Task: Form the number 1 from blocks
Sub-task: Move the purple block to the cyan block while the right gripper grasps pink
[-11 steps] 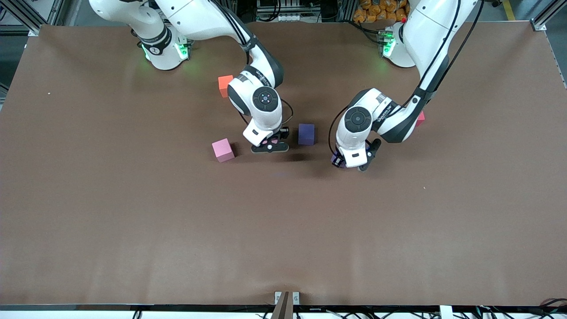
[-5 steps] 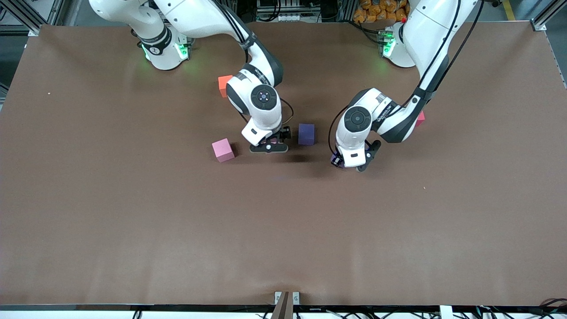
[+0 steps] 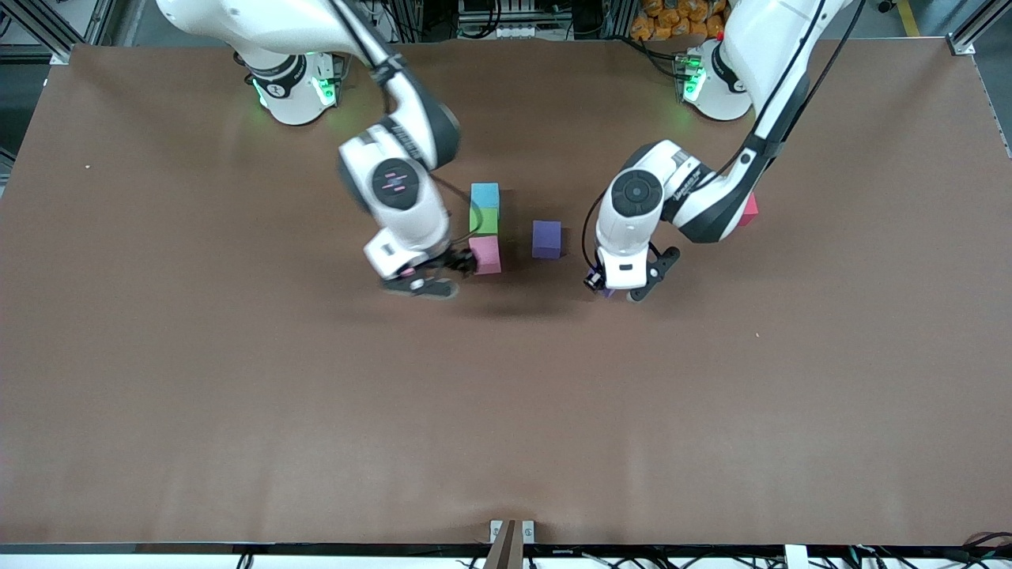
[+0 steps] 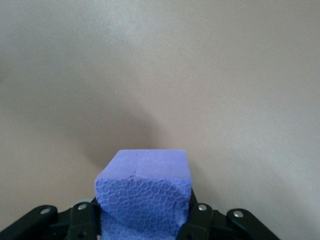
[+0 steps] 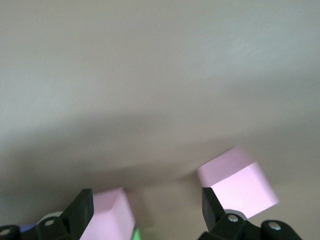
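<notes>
Clock read on the front view, twelve toward the arm bases. Nearest the camera: right gripper (image 3: 423, 283) well up over the brown table (image 3: 237, 395), fingers (image 5: 82, 210) spread wide, nothing between them. Its wrist view shows a second pink block (image 5: 237, 182) below one finger, contact not clear; in the front view that block is hidden under the hand. Left gripper (image 3: 621, 291) low over bare table, toward the left arm's end from the other blocks, clamped on a held purple block (image 4: 142, 185); the foam fills the gap between the fingers and bulges a little at the pinch. Next out: pink block (image 3: 485, 254) on the table, just beside the right gripper at its two o'clock. Loose purple block (image 3: 547, 239) sits at about three o'clock of the pink block, apart from it, between the two hands. Green block (image 3: 484, 220) at twelve o'clock of the pink block, touching it. Light blue block (image 3: 485, 194) at twelve o'clock of the green block, touching; the three make one straight column. Red block (image 3: 749, 209) toward the left arm's end, at three o'clock of the column, mostly covered by the left forearm.
</notes>
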Motion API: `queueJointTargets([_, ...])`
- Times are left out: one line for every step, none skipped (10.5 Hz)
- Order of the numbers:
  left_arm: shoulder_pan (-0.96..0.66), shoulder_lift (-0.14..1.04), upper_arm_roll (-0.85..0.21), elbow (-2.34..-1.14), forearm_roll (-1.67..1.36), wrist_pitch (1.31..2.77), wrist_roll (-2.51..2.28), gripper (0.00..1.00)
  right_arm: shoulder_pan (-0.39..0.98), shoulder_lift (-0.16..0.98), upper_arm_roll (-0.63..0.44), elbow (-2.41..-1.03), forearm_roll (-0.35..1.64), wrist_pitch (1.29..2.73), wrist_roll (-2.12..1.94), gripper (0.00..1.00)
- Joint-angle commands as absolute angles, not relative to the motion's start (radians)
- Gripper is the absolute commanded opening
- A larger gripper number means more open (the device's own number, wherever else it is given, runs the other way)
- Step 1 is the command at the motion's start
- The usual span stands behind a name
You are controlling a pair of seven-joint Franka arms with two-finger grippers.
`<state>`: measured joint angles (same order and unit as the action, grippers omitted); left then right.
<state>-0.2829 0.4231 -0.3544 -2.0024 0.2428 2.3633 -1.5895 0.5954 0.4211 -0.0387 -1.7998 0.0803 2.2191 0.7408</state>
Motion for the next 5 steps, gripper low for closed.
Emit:
queueJointTargets([-0.268, 0.373, -0.399, -2.020, 0.242, 2.335, -1.574, 0.00, 0.475, 0.379, -0.032, -1.842, 0.110, 2.198, 0.771, 0.96])
queueJointTargets([-0.268, 0.351, -0.428, -2.019, 0.224, 2.324, -1.578, 0.00, 0.430, 0.385, -0.032, -1.842, 0.112, 2.195, 0.776, 0.96])
queueJointTargets([-0.270, 0.319, -0.455, -2.011, 0.198, 2.284, -1.578, 0.00, 0.416, 0.391, -0.034, -1.841, 0.113, 2.198, 0.784, 0.96])
queueJointTargets([-0.270, 0.286, -0.497, -2.005, 0.160, 2.251, -1.578, 0.00, 0.411, 0.391, -0.043, -1.844, 0.132, 2.200, 0.842, 0.95])
queueJointTargets([-0.271, 0.275, -0.553, -2.003, 0.152, 2.244, -1.578, 0.00, 0.420, 0.393, -0.048, -1.850, 0.133, 2.197, 0.920, 0.95])
